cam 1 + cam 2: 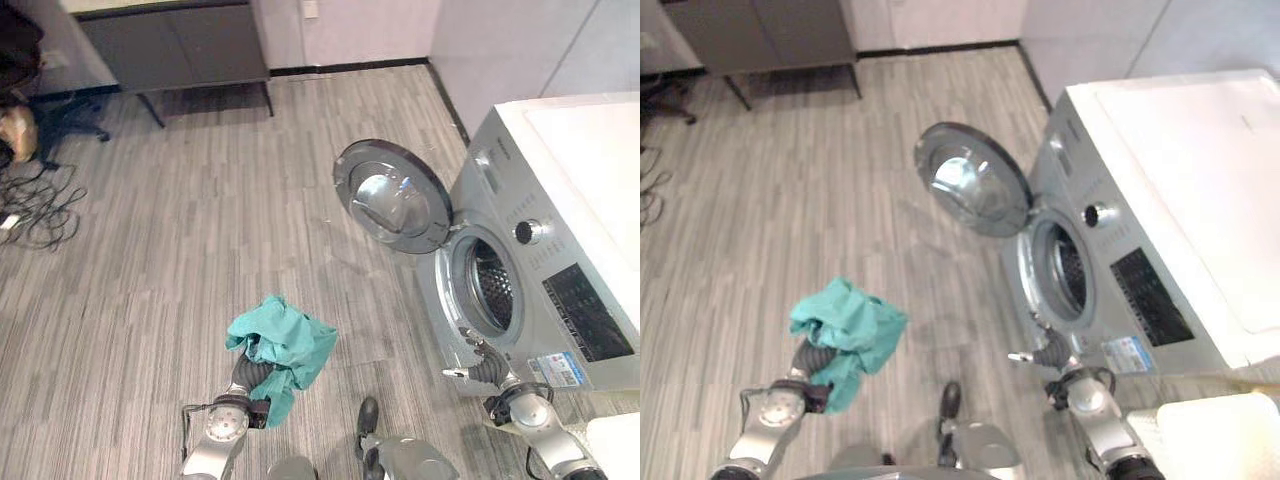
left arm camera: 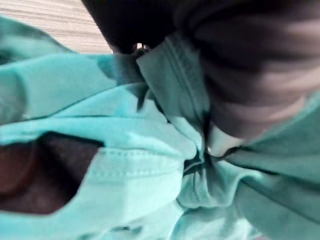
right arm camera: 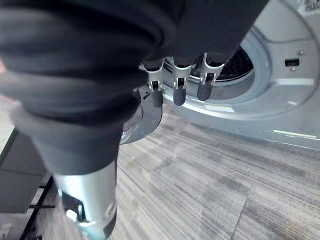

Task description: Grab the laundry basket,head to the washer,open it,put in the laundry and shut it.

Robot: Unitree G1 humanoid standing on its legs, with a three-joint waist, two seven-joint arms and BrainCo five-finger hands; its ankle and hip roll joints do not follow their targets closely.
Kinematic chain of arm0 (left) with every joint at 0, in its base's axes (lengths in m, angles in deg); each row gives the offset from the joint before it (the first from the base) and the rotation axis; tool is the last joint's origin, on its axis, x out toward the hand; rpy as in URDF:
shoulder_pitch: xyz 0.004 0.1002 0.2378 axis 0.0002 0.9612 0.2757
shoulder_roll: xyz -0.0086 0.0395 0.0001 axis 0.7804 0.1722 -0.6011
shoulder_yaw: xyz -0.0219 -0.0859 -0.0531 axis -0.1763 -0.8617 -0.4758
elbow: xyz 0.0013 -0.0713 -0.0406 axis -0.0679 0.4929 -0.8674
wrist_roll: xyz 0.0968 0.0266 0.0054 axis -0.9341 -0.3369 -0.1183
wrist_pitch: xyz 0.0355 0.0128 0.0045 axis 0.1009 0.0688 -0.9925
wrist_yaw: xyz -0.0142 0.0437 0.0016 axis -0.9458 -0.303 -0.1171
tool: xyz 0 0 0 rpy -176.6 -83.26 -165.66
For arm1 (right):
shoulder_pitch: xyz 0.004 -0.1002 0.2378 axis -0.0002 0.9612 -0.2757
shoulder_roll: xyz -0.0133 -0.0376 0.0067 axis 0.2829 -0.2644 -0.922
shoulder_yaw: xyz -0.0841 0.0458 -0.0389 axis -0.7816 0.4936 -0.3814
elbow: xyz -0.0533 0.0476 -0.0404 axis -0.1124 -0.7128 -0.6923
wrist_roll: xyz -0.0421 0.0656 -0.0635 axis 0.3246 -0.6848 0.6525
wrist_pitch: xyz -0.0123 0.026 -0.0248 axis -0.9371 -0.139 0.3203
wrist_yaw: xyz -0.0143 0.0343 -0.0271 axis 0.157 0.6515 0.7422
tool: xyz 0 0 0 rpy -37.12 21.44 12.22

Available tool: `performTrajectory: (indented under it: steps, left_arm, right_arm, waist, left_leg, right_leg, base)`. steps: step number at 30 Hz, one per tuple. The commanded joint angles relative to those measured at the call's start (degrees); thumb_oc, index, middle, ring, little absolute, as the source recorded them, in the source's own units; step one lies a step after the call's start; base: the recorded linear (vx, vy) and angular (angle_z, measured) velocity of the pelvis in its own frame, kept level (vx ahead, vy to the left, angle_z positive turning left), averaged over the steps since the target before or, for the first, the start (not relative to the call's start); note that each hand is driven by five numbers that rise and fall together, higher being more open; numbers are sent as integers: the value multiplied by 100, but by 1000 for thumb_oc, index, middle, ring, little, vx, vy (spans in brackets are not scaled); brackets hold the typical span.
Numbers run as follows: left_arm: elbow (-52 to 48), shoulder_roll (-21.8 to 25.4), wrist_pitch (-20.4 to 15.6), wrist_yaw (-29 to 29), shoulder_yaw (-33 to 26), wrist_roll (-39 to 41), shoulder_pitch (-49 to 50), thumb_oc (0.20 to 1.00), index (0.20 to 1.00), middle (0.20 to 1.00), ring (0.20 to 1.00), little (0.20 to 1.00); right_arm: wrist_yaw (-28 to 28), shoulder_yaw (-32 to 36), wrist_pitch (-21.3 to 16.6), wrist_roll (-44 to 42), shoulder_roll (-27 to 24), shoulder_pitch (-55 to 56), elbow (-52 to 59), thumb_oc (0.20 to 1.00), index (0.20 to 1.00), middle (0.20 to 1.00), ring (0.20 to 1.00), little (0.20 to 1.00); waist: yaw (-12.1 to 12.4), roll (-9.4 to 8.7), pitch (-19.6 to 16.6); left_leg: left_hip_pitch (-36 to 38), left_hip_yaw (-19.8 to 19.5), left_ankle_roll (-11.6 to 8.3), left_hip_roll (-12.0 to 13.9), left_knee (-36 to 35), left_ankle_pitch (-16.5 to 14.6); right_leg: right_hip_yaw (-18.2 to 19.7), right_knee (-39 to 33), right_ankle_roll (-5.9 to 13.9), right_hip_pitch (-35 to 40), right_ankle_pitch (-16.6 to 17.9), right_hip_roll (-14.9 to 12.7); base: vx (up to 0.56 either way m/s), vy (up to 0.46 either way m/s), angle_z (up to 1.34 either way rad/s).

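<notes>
A teal garment (image 1: 287, 340) hangs bunched over my left hand (image 1: 249, 378), held above the floor at the lower middle. In the left wrist view its folds (image 2: 125, 150) gather tightly against the hand's dark cover (image 2: 250, 75). The silver washer (image 1: 560, 260) stands on the right with its round door (image 1: 393, 195) swung open to the left and the drum opening (image 1: 488, 285) exposed. My right hand (image 1: 481, 364) is low in front of the washer, just below the opening. Its fingers (image 3: 180, 92) are straight and hold nothing.
A dark cabinet on legs (image 1: 170, 40) stands against the far wall. Loose cables (image 1: 35, 205) and a chair base (image 1: 70, 125) lie at the far left. A white object (image 1: 1215, 440) sits at the lower right, beside the washer.
</notes>
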Motion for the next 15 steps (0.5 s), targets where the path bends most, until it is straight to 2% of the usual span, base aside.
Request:
performTrajectory:
  steps: [1, 4, 5, 6, 7, 9, 10, 12, 15]
  left_arm:
    - [-345, 250, -287, -18, -61, -127, -25, 200, 200, 200, 200, 200]
    - [-394, 272, -307, -19, -66, -115, 38, 200, 200, 200, 200, 200]
    - [-394, 275, -307, -19, -66, -115, 34, 200, 200, 200, 200, 200]
    - [-399, 273, -314, -10, -70, -112, 52, 200, 200, 200, 200, 200]
    - [-424, 267, -339, -13, -90, -48, 102, 200, 200, 200, 200, 200]
    - [-434, 245, -332, -5, -49, 18, 109, 200, 200, 200, 200, 200]
    - [-406, 231, -315, -39, 3, 82, 97, 200, 200, 200, 200, 200]
    - [-400, 230, -302, -88, 51, 85, 89, 200, 200, 200, 200, 200]
    - [-424, 307, -304, -80, 83, 73, 53, 200, 200, 200, 200, 200]
  right_arm:
    - [-119, -41, -167, -98, -69, 59, -1, 1000, 1000, 1000, 1000, 1000]
    - [-123, -120, -171, -38, -82, 23, -113, 1000, 1000, 1000, 1000, 1000]
    - [-123, -119, -171, -38, -80, 20, -113, 1000, 1000, 1000, 1000, 1000]
    - [-139, -116, -172, -23, -89, 24, -132, 1000, 1000, 1000, 1000, 1000]
    - [-118, -137, -191, -29, -94, 30, -117, 1000, 1000, 1000, 1000, 1000]
    - [-126, -140, -182, -16, -85, 61, -135, 1000, 1000, 1000, 1000, 1000]
    - [-120, -134, -197, -26, -76, 81, -190, 1000, 1000, 1000, 1000, 1000]
    - [-114, -75, -198, 17, -68, 115, -246, 1000, 1000, 1000, 1000, 1000]
    - [-117, -45, -164, -20, -29, 113, -207, 1000, 1000, 1000, 1000, 1000]
  waist:
    - [74, -304, -138]
    - [262, -296, -65]
    - [258, -306, -73]
    - [313, -294, -49]
    - [353, -260, -59]
    - [356, -269, -73]
    - [336, -176, -116]
    - [272, -132, -190]
    - [241, -151, -195]
  left_leg:
    - [-168, -185, 425, -374, -825, 82]
    - [-365, -950, 315, -589, -1337, 413]
    - [-375, -951, 316, -599, -1362, 447]
    - [-470, -1244, 301, -653, -1400, 538]
    - [-392, -1483, 307, -687, -1489, 495]
    - [-487, -1740, 278, -699, -1271, 537]
    - [-334, -1846, 348, -721, -1485, 499]
    - [-142, -1700, 394, -689, -1661, 506]
    - [-119, -1501, 467, -720, -1551, 452]
  right_leg:
    - [299, 64, 1253, 22, -307, -353]
    - [804, 43, 1251, 170, -333, -203]
    - [802, 40, 1252, 152, -321, -214]
    - [998, 76, 1259, 176, -335, -161]
    - [1210, 142, 1250, 194, -375, -99]
    - [1393, 259, 1230, 207, -452, -89]
    - [1581, 413, 1205, 184, -537, -14]
    - [1686, 513, 1216, 195, -576, -34]
    - [1898, 696, 1252, 109, -611, -42]
  base:
    - [185, 52, -87]
    - [164, 53, -107]
    - [89, 46, -176]
    - [85, 70, -153]
    - [152, 105, -90]
    - [165, 168, -87]
    - [185, 248, -107]
    - [144, 211, -68]
    - [57, 164, -64]
